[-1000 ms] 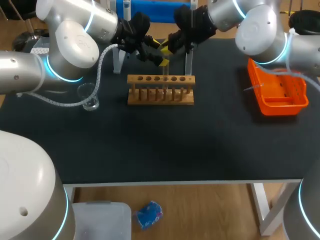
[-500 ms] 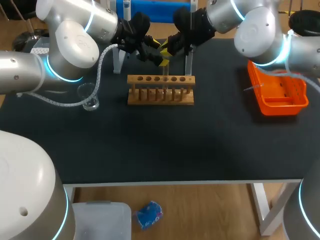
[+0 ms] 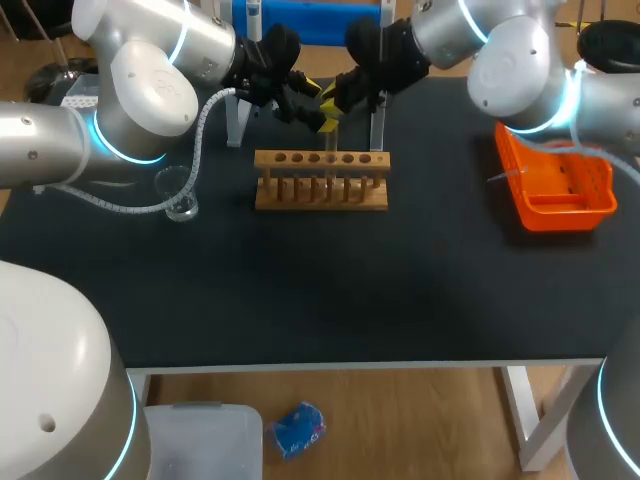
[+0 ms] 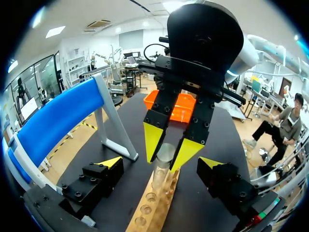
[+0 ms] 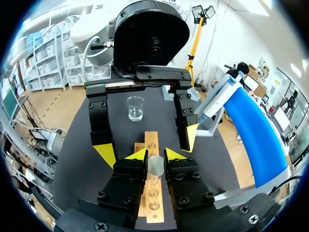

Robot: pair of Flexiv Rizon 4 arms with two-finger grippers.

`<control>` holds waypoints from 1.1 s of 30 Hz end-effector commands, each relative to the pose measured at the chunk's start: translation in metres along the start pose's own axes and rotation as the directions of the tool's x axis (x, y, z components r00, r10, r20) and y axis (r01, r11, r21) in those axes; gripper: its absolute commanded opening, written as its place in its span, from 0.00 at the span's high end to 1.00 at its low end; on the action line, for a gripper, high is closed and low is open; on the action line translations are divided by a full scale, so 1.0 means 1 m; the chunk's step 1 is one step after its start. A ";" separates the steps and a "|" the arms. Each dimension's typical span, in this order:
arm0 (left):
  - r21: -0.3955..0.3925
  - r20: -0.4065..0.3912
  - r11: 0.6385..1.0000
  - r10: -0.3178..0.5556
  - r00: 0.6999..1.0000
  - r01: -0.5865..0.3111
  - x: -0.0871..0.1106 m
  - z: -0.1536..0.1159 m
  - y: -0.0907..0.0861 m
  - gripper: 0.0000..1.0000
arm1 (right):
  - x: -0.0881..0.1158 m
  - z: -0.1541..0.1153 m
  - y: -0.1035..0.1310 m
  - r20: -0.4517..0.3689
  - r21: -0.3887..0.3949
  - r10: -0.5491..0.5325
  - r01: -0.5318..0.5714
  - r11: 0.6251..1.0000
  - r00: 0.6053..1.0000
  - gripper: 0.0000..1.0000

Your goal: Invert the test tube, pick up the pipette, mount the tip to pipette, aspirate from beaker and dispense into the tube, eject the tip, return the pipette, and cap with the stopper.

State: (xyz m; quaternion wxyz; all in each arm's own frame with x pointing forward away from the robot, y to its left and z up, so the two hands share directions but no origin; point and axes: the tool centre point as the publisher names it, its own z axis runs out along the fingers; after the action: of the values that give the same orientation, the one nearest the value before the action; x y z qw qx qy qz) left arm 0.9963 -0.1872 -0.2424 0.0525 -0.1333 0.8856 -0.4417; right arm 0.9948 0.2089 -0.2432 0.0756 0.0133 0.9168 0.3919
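A clear test tube [image 5: 155, 166] stands upright over the wooden rack [image 3: 320, 182], its lower end at a rack hole. My right gripper [image 5: 154, 155] is shut on the tube's upper part. From the left wrist view the right gripper's yellow fingertips [image 4: 153, 140] pinch the tube [image 4: 161, 162] from two sides. My left gripper [image 4: 160, 163] faces it from the other side, open wide, its fingers standing apart on either side of the tube without touching it. In the head view both grippers, left [image 3: 312, 105] and right [image 3: 340, 100], meet above the rack's back edge.
A glass beaker [image 3: 178, 195] stands left of the rack, also beyond the left gripper as beaker [image 5: 135, 107]. An orange tray [image 3: 555, 185] lies at the right. A blue stand [image 3: 300, 20] on white legs lines the table's back edge.
The right gripper with the tube has barely moved. The left arm has stayed where it was.
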 end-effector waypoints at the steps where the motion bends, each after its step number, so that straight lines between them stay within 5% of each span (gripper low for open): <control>1: 0.000 0.001 1.000 0.000 1.000 0.000 0.000 0.000 0.000 0.00 | 0.003 0.012 -0.012 -0.004 0.008 0.004 -0.004 1.000 1.000 1.00; 12: 0.000 0.001 1.000 0.000 1.000 0.000 0.000 0.000 0.000 0.00 | -0.001 0.003 -0.006 0.005 0.001 -0.001 0.001 1.000 1.000 1.00; 16: 0.000 0.001 1.000 0.000 1.000 0.000 0.000 0.000 0.000 0.00 | -0.001 0.001 -0.004 0.004 -0.002 -0.005 0.005 1.000 1.000 0.78; 22: 0.000 0.001 1.000 0.000 1.000 0.000 0.000 0.000 0.000 0.00 | 0.000 -0.002 -0.003 0.004 -0.007 -0.004 0.004 1.000 1.000 0.71; 33: 0.000 0.001 1.000 0.000 1.000 0.000 0.000 0.000 0.000 0.00 | 0.000 -0.011 0.004 0.007 -0.018 -0.015 0.015 1.000 1.000 0.76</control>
State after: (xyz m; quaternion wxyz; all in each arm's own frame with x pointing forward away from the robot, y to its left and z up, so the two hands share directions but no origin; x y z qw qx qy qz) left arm 0.9963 -0.1872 -0.2424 0.0525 -0.1333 0.8856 -0.4417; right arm 0.9947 0.2064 -0.2364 0.0825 0.0078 0.9125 0.4006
